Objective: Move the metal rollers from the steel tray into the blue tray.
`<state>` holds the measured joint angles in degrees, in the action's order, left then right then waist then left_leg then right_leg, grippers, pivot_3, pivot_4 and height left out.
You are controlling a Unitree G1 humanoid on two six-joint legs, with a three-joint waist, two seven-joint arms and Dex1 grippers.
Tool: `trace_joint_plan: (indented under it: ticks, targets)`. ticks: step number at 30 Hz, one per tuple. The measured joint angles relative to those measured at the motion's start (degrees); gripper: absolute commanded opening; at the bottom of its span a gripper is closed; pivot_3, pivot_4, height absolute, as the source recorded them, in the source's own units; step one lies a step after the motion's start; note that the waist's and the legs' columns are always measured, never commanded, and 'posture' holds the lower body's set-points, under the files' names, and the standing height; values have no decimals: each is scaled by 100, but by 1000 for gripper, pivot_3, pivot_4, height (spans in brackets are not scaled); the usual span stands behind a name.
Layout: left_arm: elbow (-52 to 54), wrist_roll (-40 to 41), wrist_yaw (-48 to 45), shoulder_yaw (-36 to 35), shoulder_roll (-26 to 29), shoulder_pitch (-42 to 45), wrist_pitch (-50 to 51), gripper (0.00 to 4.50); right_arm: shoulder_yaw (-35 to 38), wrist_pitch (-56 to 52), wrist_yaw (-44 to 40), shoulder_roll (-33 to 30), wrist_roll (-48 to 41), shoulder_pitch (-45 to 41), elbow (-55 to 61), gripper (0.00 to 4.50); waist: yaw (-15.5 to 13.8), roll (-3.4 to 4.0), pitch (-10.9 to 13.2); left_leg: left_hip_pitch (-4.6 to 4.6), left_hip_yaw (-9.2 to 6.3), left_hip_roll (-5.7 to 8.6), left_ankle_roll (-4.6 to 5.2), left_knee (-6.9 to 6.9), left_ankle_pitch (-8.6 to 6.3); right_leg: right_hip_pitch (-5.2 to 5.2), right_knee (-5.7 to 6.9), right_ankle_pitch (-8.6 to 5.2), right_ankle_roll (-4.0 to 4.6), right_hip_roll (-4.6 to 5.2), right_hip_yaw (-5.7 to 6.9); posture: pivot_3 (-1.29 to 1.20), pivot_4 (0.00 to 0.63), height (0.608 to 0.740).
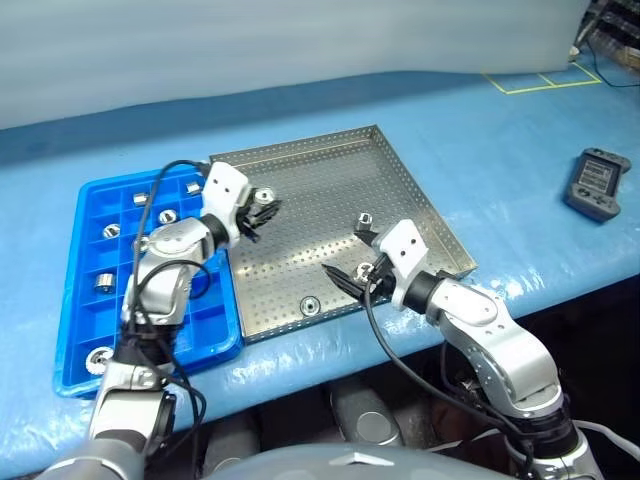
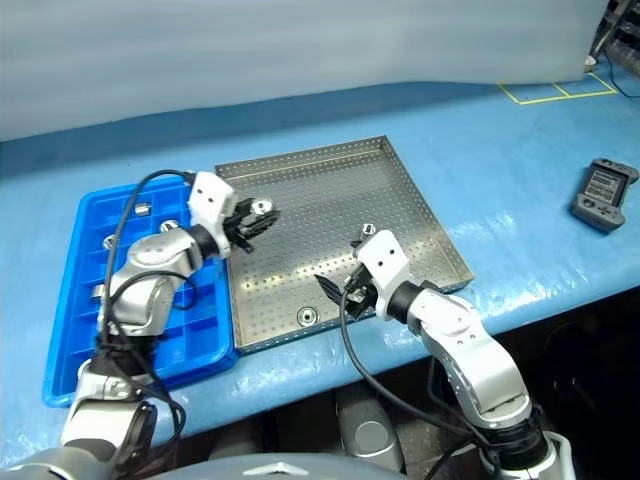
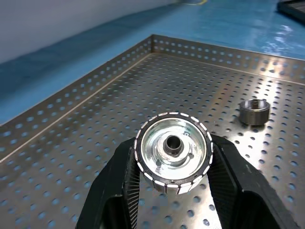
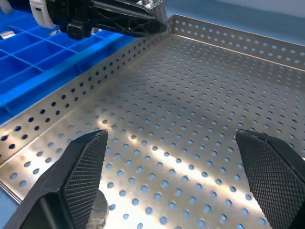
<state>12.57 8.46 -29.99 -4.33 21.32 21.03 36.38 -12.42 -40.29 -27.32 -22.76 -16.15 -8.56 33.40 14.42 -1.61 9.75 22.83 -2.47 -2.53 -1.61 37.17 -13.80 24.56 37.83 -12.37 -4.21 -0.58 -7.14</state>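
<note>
My left gripper [image 1: 262,210] is shut on a metal roller [image 3: 174,151], holding it above the left side of the steel tray [image 1: 330,180], close to the blue tray [image 1: 70,300]. Three more rollers lie in the steel tray, one near its middle right [image 1: 365,220], one by its front rim [image 1: 311,305] and one by my right gripper. Several rollers [image 1: 104,281] sit in the blue tray's compartments. My right gripper [image 1: 345,280] stands open low over the front of the steel tray, nothing between its fingers [image 4: 86,162].
The trays lie side by side on a blue-covered table. A black handheld device [image 1: 597,183] rests at the far right. Yellow tape lines [image 1: 540,82] mark the back right. The table's front edge runs just below the trays.
</note>
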Motion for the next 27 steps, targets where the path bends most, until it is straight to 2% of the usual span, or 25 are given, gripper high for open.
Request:
trace_joint_plan:
  ticks: [7, 12, 21, 27]
  targets:
    - [1554, -33, 866, -738, 74, -1143, 718, 1696, -396, 99, -292, 188, -12, -439, -319, 4500, -460, -1, 0, 4, -3, 2, 0, 4, 0, 0, -4, 0, 1, 4, 5, -34, 150, 740]
    - [2353, 52, 1227, -942, -92, -2040, 1163, 1696, -638, 107, -512, 282, -24, -583, -446, 4500, -744, -1, 0, 3, -2, 1, -1, 11, 0, -1, -2, 0, 3, 4, 9, -11, 150, 740]
    - [2804, 114, 1734, -1103, -559, -2927, 1440, 1696, -744, 110, -648, 351, -37, -619, -494, 4500, -919, -3, -1, 2, -1, 1, -2, 22, 1, -6, -1, -11, 23, 5, 11, -1, 150, 740]
    - [2798, 150, 1851, -1087, -628, -3073, 1467, 1696, -744, 110, -656, 351, -47, -619, -495, 4500, -948, -3, -1, 1, 1, 0, -2, 22, 1, -6, -1, -15, 32, 4, 11, -18, 150, 740]
